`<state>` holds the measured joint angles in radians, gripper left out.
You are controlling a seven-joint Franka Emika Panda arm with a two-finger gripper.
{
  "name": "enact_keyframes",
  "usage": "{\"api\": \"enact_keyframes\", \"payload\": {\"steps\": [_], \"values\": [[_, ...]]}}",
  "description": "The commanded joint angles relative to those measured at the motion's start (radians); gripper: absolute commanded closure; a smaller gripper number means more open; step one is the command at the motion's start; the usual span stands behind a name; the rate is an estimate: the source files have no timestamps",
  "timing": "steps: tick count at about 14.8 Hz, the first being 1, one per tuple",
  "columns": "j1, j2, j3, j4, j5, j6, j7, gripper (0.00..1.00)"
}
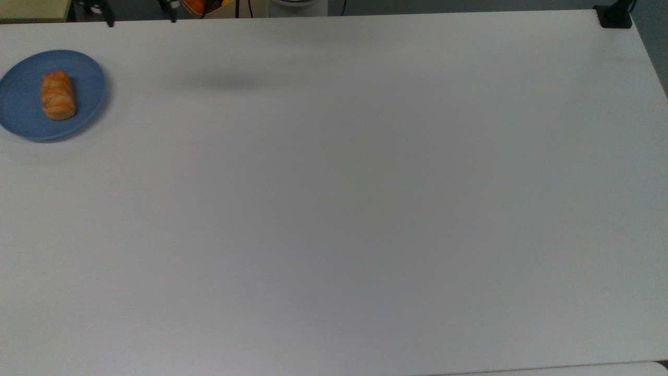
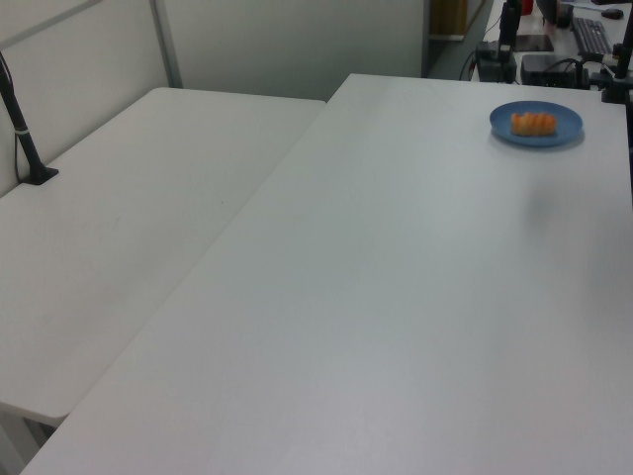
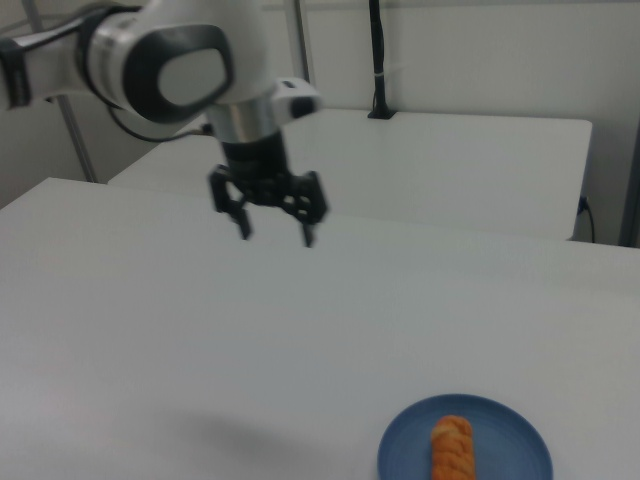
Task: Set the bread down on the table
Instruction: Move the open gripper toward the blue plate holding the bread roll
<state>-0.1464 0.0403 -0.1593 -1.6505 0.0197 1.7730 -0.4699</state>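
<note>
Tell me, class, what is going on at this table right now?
A robot arm is working above a white table. Its pincer hangs open and empty in the air, well clear of the surface. A small bread roll lies on a blue plate near the table's edge, at the top view's left. Nothing is touching the bread, so it has not yet been picked up or set on the table.

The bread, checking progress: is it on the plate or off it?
On: the bread lies on the blue plate, untouched.
</note>
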Motion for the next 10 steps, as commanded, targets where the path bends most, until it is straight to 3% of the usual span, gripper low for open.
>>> {"api": "enact_keyframes", "payload": {"steps": [1,5,10], "values": [[-0.021,0.056,-0.113,0.012,-0.003,0.133,-0.136,0.0],[-0.062,0.156,-0.207,0.003,0.003,0.271,-0.255,0.0],[-0.12,0.254,-0.217,-0.026,0.002,0.335,-0.396,0.0]]}}
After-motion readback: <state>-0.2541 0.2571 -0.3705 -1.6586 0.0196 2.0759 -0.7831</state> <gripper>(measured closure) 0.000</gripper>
